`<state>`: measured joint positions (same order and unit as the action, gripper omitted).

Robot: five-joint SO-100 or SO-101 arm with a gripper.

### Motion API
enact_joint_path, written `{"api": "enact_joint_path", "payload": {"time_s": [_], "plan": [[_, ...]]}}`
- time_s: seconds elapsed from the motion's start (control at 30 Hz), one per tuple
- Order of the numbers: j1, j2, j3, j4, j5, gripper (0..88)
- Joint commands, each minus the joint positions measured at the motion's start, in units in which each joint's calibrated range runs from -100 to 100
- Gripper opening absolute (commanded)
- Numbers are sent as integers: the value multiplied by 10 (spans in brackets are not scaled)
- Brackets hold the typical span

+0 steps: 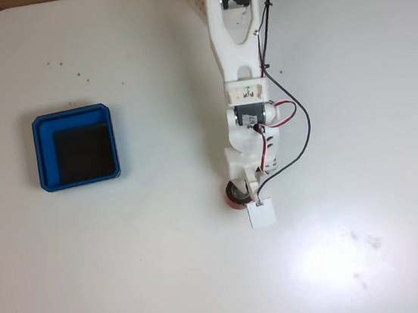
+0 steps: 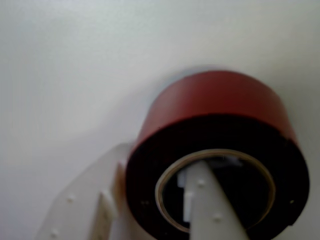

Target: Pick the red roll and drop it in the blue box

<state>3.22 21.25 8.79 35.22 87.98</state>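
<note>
One step of two is under way. At nine o'clock on the tabletop [image 1: 171, 283] the blue box [image 1: 76, 147] is seen empty. At five o'clock, well apart, the red roll [image 1: 235, 194] is straddled by the fingers [image 2: 150, 210], one through its core, one outside; carrying and dropping are left.

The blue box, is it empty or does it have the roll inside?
Empty: the blue box shows only bare black floor; the red roll lies outside it.

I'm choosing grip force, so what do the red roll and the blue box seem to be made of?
The small red tape-like roll looks like wound plastic tape: smooth, slightly glossy side, dark face, pale core lining, possibly cardboard. The shallow square blue box looks like rigid matte plastic with rounded corners; its black floor's material is unclear.
</note>
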Motion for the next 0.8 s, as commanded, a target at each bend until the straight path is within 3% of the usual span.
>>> {"api": "enact_joint_path", "payload": {"time_s": [0.0, 0.47, 0.77], "plan": [[3, -7, -34, 3, 2, 12], [8, -152, -30, 36, 3, 12], [118, -253, -32, 163, 3, 12]]}}
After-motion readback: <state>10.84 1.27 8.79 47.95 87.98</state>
